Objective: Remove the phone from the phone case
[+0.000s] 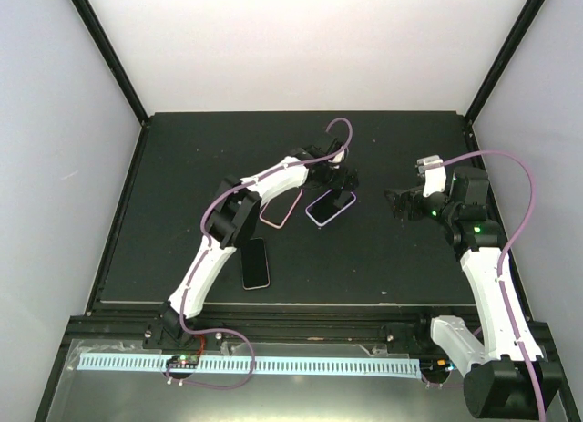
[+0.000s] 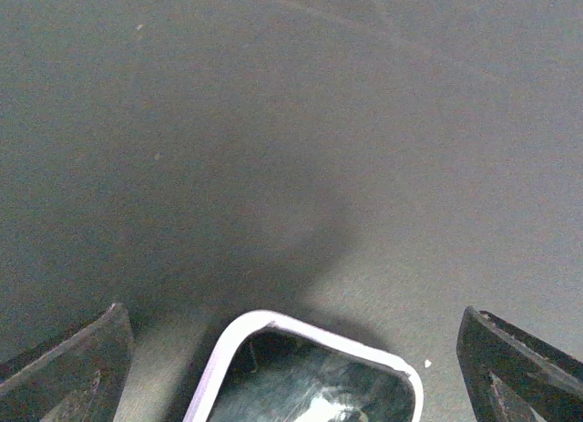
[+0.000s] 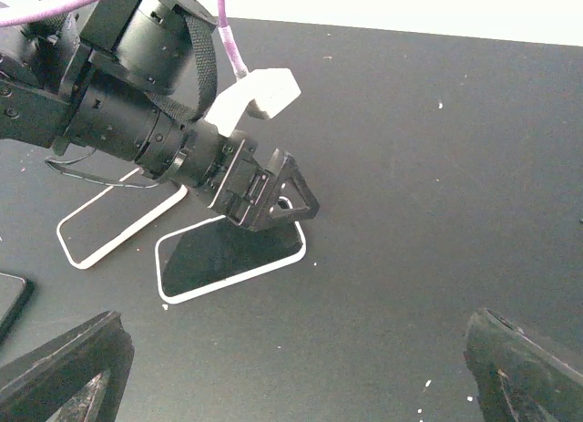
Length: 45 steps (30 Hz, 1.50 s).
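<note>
The phone lies face up in a lavender phone case in the middle of the black mat. My left gripper hovers open over its far end. In the left wrist view the case's rounded corner and the glossy screen sit between the spread fingers, which touch neither. The right wrist view shows the same phone under the left gripper. My right gripper stands open to the right of the phone, above bare mat.
A pink-rimmed case lies just left of the phone, partly under the left arm. A dark phone lies nearer the front edge. Raised black frame rails border the mat.
</note>
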Motion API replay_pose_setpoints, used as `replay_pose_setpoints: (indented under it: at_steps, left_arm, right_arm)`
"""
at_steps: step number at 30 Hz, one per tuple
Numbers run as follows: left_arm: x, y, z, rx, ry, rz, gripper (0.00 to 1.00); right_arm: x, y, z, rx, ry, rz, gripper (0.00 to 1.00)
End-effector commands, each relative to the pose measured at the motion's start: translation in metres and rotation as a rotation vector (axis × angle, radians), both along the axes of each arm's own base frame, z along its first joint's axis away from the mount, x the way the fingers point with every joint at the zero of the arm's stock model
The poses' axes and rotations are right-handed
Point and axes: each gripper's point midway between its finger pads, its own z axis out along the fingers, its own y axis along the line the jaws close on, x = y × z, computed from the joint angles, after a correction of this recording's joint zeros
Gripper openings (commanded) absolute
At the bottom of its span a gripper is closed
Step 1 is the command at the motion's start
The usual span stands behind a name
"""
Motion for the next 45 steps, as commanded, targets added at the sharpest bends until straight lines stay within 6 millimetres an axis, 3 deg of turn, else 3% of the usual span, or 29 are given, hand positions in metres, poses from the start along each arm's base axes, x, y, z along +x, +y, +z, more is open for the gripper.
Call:
replay_pose_setpoints:
  at_steps: [1, 6, 12, 18, 22, 26, 32, 35, 39, 42, 45]
  left_arm:
    - [-0.009, -0.017, -0.006, -0.082, 0.092, -0.044, 0.99]
    - [-0.038, -0.035, 0.001, -0.119, 0.137, -0.15, 0.99]
    - [-0.103, -0.053, 0.019, -0.193, 0.186, -0.329, 0.99]
    - [-0.173, -0.049, 0.022, -0.17, 0.24, -0.426, 0.99]
    - [-0.184, -0.036, 0.052, -0.133, 0.174, -0.422, 0.99]
    - [-0.175, 0.001, 0.124, -0.047, -0.02, -0.363, 0.99]
    - [-0.185, 0.075, 0.197, 0.078, -0.206, -0.258, 0.99]
    - [-0.193, 0.12, 0.217, 0.176, -0.281, -0.199, 0.99]
    - [-0.189, 0.188, 0.229, 0.354, -0.438, -0.048, 0.99]
    - [-0.185, 0.237, 0.231, 0.45, -0.567, 0.086, 0.99]
    - [-0.192, 0.267, 0.237, 0.4, -0.643, 0.187, 0.99]
  right_arm:
    - [0.003, -0.001, 0.004, -0.021, -0.026, -0.003, 1.0]
    - [0.004, -0.001, 0.004, -0.021, -0.025, -0.003, 1.0]
    - [0.006, -0.003, 0.003, -0.031, -0.021, -0.01, 1.0]
    - [0.007, -0.006, 0.004, -0.046, -0.031, -0.021, 1.0]
    - [0.007, -0.006, 0.003, -0.051, -0.034, -0.022, 1.0]
    - [0.008, -0.008, 0.0, -0.063, -0.032, -0.028, 1.0]
    - [0.005, -0.004, -0.005, -0.065, -0.035, 0.006, 1.0]
    - [0.001, 0.005, -0.003, -0.043, -0.03, 0.057, 1.0]
    - [0.001, 0.024, -0.007, -0.017, 0.028, 0.119, 1.0]
    - [0.002, 0.05, -0.021, -0.049, 0.104, 0.191, 1.0]
    - [0.001, 0.079, -0.05, -0.085, 0.227, 0.283, 1.0]
